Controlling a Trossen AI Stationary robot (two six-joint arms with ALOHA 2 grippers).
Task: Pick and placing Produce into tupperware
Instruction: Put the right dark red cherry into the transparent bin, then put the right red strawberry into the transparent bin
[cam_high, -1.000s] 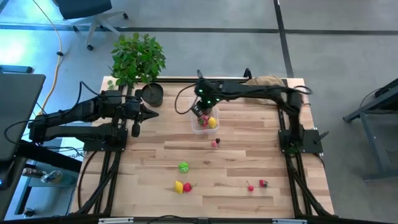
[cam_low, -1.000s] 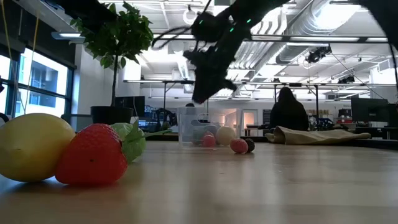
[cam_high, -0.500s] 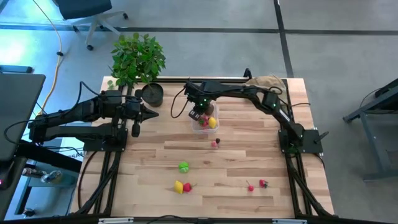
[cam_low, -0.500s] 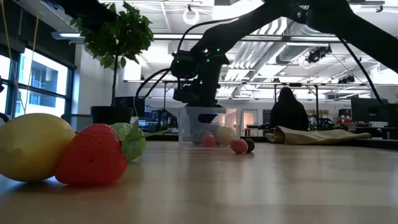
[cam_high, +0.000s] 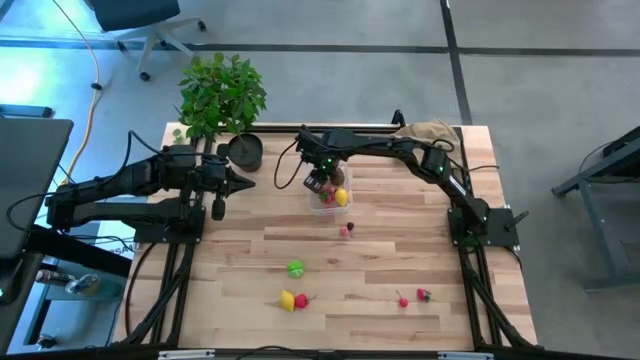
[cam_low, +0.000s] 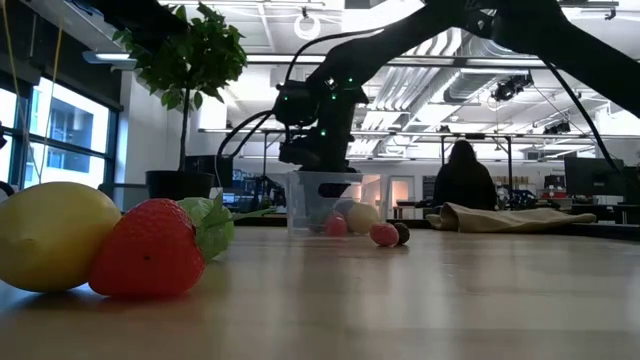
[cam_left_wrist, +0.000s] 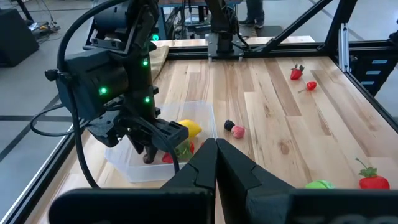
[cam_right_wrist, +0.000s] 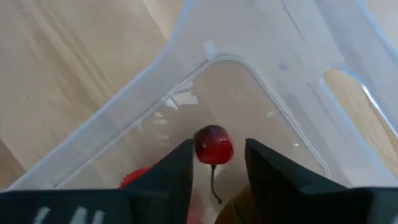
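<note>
Left hand (cam_high: 243, 181): parked at the left side of the light wooden plank desk (cam_high: 400, 250), beside the black round plant pot (cam_high: 245, 151); its two dark fingers (cam_left_wrist: 214, 163) are pressed together on nothing, so this arm looks to be waiting out of the way
Leafy green potted plant (cam_high: 220, 92): stands at the far left corner of the desk, no part of the task
Right hand (cam_high: 320, 184): reached across and lowered into the small clear rectangular plastic tub (cam_high: 328, 205), presumably so the fruit drops inside and does not roll off; the fingers stand a little apart with a small red cherry on a dark stem (cam_right_wrist: 213, 147) between the tips; whether they touch it I cannot tell, it reads as a release in progress
Tub contents: a yellow toy lemon (cam_high: 341, 197) against the right wall, red pieces (cam_left_wrist: 166, 158) on the floor, the cherry at the hand's tips above a rounded corner
Just outside the tub: a small pink-red fruit (cam_high: 345, 230) with a dark one (cam_left_wrist: 228, 125) beside it, lying on the desk on the near side
Near desk edge, left to right: a green round toy fruit (cam_high: 295, 268); a yellow lemon (cam_high: 287, 299) touching a red strawberry (cam_high: 302, 300); two small red pieces (cam_high: 423, 295) close together
Progress: several pieces in, most of the produce loose on the desk
Tan paper bag (cam_high: 430, 131): lies at the far right corner
</note>
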